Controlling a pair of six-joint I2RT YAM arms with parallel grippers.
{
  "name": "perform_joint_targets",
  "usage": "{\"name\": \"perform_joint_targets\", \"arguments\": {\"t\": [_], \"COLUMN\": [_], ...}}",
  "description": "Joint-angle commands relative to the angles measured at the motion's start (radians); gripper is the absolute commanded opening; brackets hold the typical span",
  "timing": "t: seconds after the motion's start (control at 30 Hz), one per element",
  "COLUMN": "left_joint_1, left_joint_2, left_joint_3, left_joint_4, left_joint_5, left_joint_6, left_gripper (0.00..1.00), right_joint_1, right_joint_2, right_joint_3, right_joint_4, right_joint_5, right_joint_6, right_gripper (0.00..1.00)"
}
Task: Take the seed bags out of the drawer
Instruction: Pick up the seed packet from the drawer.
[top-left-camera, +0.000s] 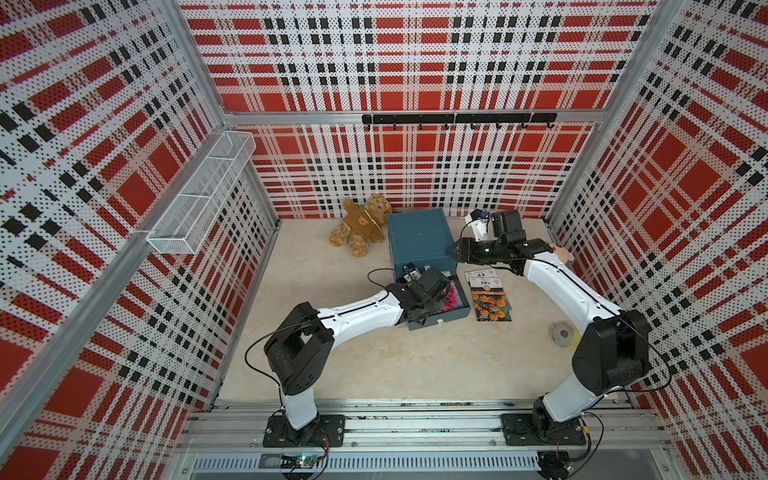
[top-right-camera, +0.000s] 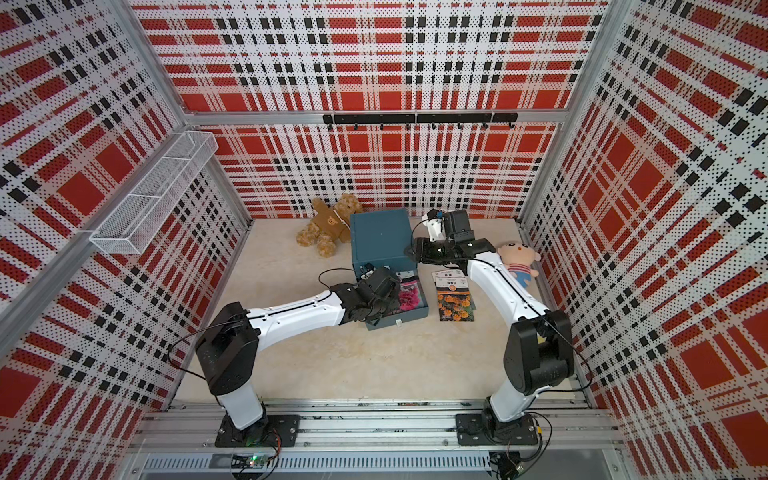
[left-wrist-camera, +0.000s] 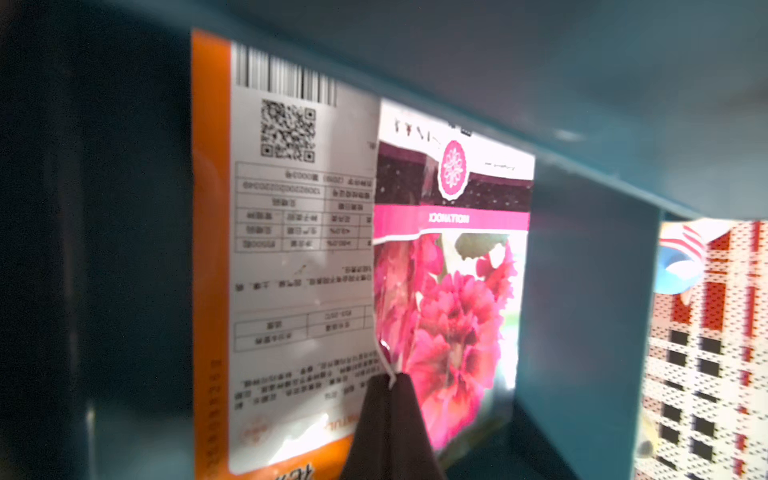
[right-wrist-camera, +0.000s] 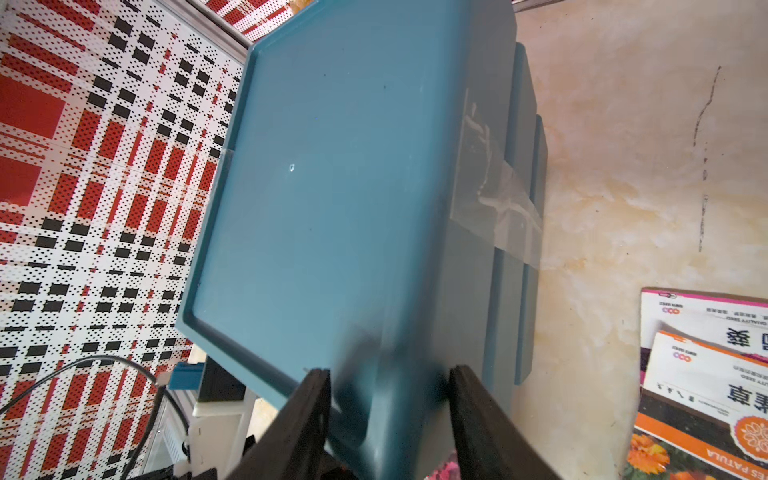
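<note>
The pink bag (left-wrist-camera: 449, 311) is thin, glossy and floppy, nearly weightless; I judge it will slip and bend, so an edge is the place to take it. My left hand (left-wrist-camera: 390, 384) is pinched tight on its white edge, inside the open drawer (top-left-camera: 453, 316). Partly under it lies an orange-edged bag (left-wrist-camera: 291, 249), label up. More bags (top-left-camera: 490, 299) lie on the table (top-left-camera: 374, 353) beside the drawer. My right hand (right-wrist-camera: 388, 399) clamps the top corner of the box (top-left-camera: 419, 237), jaws half apart.

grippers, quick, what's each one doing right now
left gripper: closed, pinching the edge of the pink bag
right gripper: part open, jaws clamped across a corner of the blue box
</note>
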Motion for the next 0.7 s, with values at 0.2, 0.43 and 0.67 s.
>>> {"name": "perform_joint_targets", "arguments": {"t": [0.2,0.43,0.67], "left_joint_1": [0.029,0.045,0.068], "left_joint_2": [-0.091,-0.16,-0.22], "left_joint_3": [-0.021,-0.043,-0.095], "left_joint_4": [0.166,0.186,0.265], "left_joint_5": [-0.014,-0.009,0.059], "left_joint_6": [-0.053,-0.082,-0.146], "left_gripper": [0.0,0.0,0.0], "right_joint_1": [0.009,0.007,0.007], "right_joint_2": [0.025,0.026,0.03], "right_joint_3": [-0.044,-0.037,-0.036], "right_joint_4": [-0.156,-0.157,-0.158], "right_joint_5": [-0.039,-0.038,-0.036], "right_joint_6": [-0.031,-0.031,-0.026], "right_gripper": [0.52,0.52,0.52]}}
